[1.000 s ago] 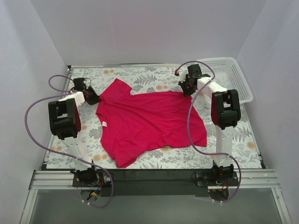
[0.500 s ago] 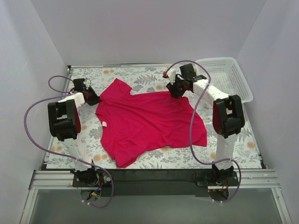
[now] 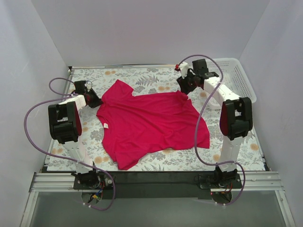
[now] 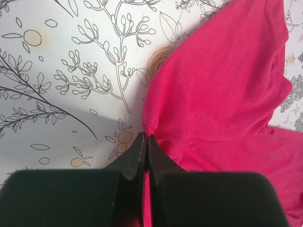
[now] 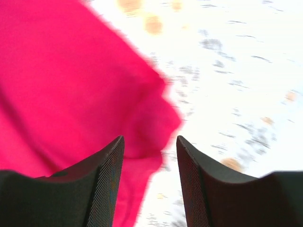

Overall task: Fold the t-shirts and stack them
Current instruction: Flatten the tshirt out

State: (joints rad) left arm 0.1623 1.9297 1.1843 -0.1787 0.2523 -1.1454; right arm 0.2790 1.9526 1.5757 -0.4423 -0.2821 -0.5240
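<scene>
**Q:** Top view?
**A:** The t-shirt (image 3: 151, 123) lies spread mid-surface (image 3: 142, 75). The left tool (image 3: 94, 100) is at its left edge, and the right tool (image 3: 185, 90) at its far right corner.

**Q:** Wrist views?
**A:** The left tool (image 4: 144, 142) is pressed together, pinching the cloth edge. The right tool (image 5: 150, 142) is spread over the corner.

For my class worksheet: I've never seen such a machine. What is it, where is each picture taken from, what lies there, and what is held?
Two robot arms are bolted at the table's near edge. The wide picture looks down from above and behind; the other two come from wrist cameras. A magenta-red cloth t-shirt lies spread on the floral-patterned table, a white plastic mesh basket at far right. The left gripper is shut, pinching the shirt's edge. The right gripper is open over another corner, holding nothing.
</scene>
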